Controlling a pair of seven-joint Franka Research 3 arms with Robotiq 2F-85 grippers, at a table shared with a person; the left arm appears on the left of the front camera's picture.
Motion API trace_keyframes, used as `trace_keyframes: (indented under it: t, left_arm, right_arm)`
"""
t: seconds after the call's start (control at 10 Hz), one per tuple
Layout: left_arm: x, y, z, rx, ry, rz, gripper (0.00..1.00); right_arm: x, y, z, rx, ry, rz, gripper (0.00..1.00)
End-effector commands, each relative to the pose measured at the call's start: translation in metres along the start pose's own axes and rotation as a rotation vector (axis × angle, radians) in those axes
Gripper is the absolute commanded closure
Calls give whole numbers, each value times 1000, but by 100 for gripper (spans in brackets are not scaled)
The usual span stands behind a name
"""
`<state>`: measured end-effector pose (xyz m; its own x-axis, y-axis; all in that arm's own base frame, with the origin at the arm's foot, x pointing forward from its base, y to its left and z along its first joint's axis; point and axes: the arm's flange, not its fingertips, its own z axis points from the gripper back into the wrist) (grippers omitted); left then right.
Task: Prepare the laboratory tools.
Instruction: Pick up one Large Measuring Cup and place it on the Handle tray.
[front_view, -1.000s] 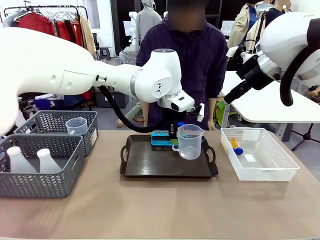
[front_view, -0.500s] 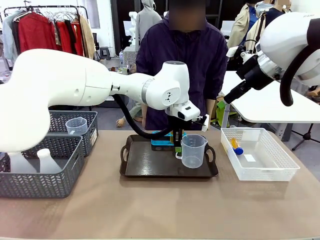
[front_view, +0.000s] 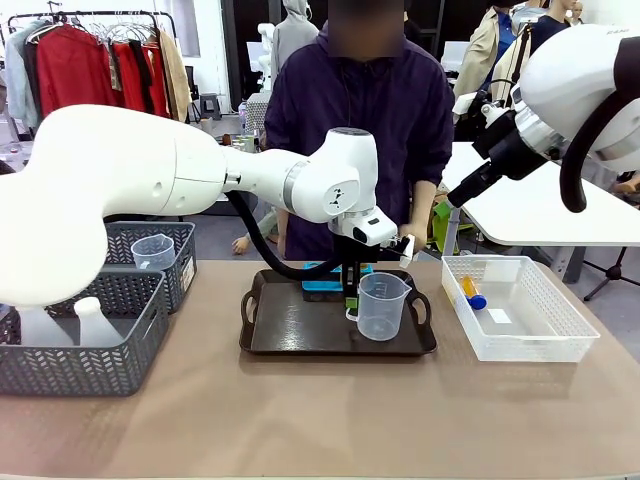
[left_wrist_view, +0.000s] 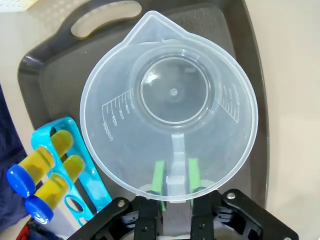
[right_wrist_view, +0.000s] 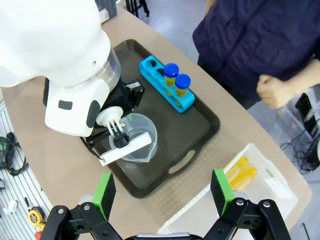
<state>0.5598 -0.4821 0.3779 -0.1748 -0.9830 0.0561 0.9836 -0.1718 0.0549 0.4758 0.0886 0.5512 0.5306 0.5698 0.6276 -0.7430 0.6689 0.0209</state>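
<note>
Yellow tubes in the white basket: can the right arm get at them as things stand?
Probably yes. The right end effector hangs open above that side, the white basket is open-topped, nothing covers the tubes, and the left arm is over at the tray.

beaker (front_view: 382, 306) on tray (front_view: 295, 337), tube rack (front_view: 322, 284) behind, baskets (front_view: 80, 372) left.
</note>
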Motion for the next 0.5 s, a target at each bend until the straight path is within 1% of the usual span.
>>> trace_keyframes:
  t: [0.0,0.1,0.2,0.4]
  left_arm:
    - [-3,5,8,15,14,5,35]
    - [-5,3,10,18,12,9,16]
    - [-5,1,13,28,14,15,0]
    - [-10,-4,19,40,8,24,0]
  right_arm:
    - [0,-1,1,5,-4,-3,0]
    - [0,-1,1,5,-4,-3,0]
    - [0,-1,1,5,-4,-3,0]
    - [0,-1,1,5,-4,-3,0]
